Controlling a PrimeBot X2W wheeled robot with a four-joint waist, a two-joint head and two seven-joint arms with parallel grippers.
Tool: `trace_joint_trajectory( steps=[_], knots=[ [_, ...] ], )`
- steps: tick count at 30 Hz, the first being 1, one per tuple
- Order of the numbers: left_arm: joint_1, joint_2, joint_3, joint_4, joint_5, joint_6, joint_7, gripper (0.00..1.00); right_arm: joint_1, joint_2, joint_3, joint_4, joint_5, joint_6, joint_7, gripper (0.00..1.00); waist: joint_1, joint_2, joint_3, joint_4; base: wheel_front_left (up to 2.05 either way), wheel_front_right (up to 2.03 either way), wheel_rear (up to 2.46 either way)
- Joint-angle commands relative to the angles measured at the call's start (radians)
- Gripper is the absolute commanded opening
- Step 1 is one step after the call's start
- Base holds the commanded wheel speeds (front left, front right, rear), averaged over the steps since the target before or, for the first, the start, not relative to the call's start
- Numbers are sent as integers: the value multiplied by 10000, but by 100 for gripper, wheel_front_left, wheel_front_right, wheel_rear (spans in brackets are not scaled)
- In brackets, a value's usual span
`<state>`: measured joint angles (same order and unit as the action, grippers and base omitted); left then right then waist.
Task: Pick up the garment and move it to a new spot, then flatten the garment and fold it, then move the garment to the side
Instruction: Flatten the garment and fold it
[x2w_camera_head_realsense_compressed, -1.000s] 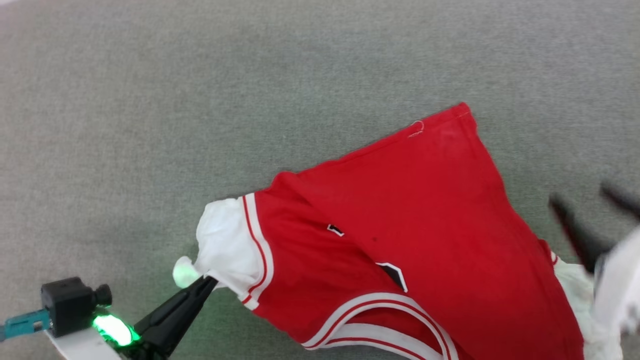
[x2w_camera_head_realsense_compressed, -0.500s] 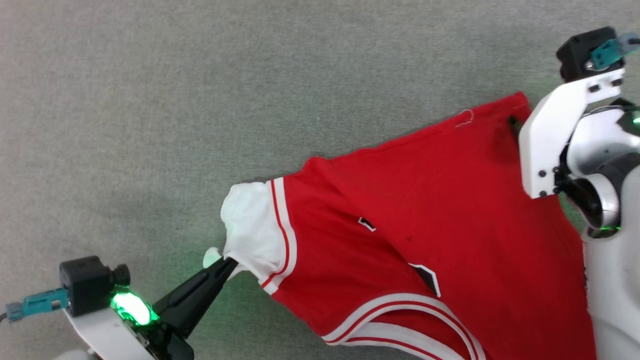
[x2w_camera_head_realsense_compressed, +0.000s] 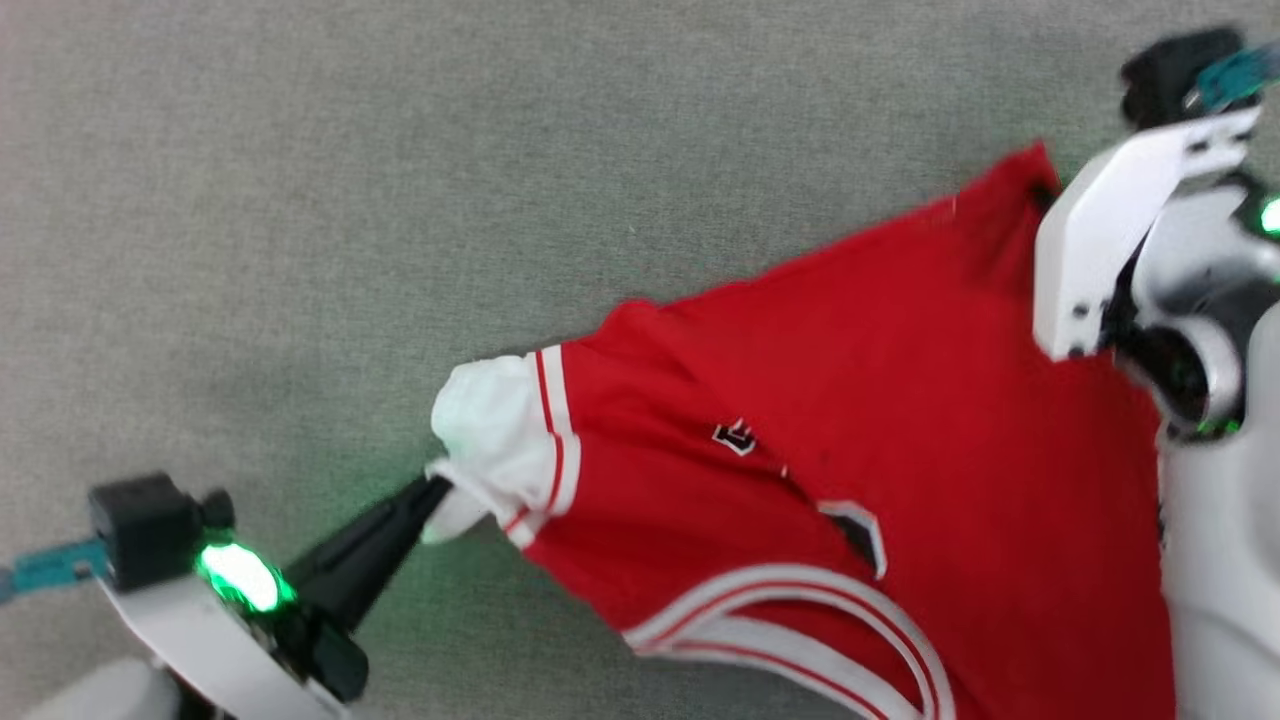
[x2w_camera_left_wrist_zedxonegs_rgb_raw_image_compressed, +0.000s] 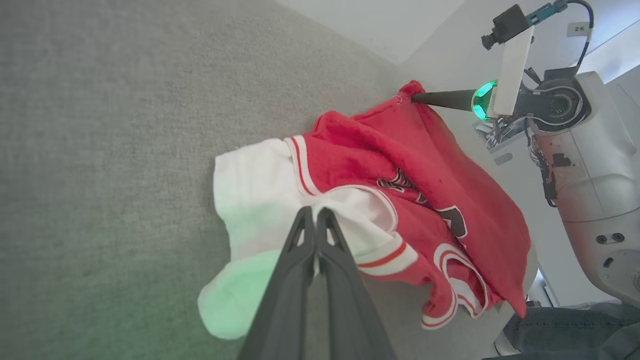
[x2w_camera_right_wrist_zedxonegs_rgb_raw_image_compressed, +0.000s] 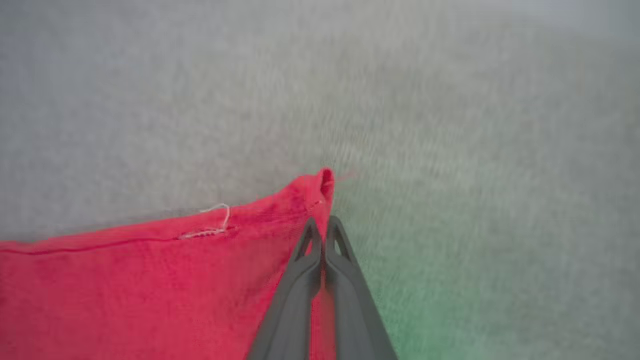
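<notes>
Where it lies spread on the grey carpet (x2w_camera_head_realsense_compressed: 300, 200), the garment (x2w_camera_head_realsense_compressed: 850, 420) is stretched between two grips. Its white sleeve (x2w_camera_head_realsense_compressed: 490, 440) is pinched by the left gripper (x2w_camera_head_realsense_compressed: 433, 488), whose fingers are pressed together on the cloth, and its far hem corner (x2w_camera_right_wrist_zedxonegs_rgb_raw_image_compressed: 322, 182) is clamped by the right gripper (x2w_camera_right_wrist_zedxonegs_rgb_raw_image_compressed: 320, 226), likewise closed on the fabric. A loose white thread (x2w_camera_right_wrist_zedxonegs_rgb_raw_image_compressed: 217, 220) is seen on the hem near that corner. Bare carpet is left open beyond the hem and left of the sleeve — the shirt's right edge is overlapped by the right arm's pale housing (x2w_camera_head_realsense_compressed: 1100, 250).
</notes>
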<state>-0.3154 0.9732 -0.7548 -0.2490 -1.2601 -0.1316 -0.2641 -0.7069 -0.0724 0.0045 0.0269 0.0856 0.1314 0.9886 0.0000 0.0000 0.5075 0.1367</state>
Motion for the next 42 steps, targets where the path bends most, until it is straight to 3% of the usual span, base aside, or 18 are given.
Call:
trace_joint_trajectory(
  steps=[1, 7, 15, 22, 28, 34, 42],
  knots=[
    [-241, 33, 98, 6, -99, 20, 5, 0, -329, 10, -148, -31, -34, -15, -266, 0, 0, 0, 8, -47, 0, 0, 0],
    [-1951, 576, 257, 7, -635, 20, 7, 0, -1626, 145, -499, 212, -521, -15, -2032, 0, 0, 0, 144, -263, 0, 0, 0],
    [-5781, 1256, 1039, 1182, -2551, 20, 413, 0, -4445, 222, -1730, 564, -1592, -16, -3765, 0, 0, 0, 730, -870, 0, 0, 0],
    [-9686, 693, 2717, 3975, -3483, 29, 1342, 0, -6985, 157, -3215, 939, -1984, -29, -5103, 0, 0, 0, 1145, -1353, 0, 0, 0],
    [-11893, -43, 3279, 4807, -3422, 34, 1741, 0, -8007, 133, -3698, 1585, -1958, -46, -6068, 0, 0, 0, 1189, -1610, 0, 0, 0],
    [-10556, -206, 3059, 4055, -3556, 26, 1894, 0, -6564, 187, -3336, 1991, -1738, -28, -6379, 0, 0, 0, 1136, -1688, 0, 0, 0],
    [-5879, 151, 3238, 1761, -3895, 20, 1407, 0, -2501, 200, -2024, 714, -316, -19, -6373, 0, 0, 0, 920, -1663, 0, 0, 0]
  ],
)
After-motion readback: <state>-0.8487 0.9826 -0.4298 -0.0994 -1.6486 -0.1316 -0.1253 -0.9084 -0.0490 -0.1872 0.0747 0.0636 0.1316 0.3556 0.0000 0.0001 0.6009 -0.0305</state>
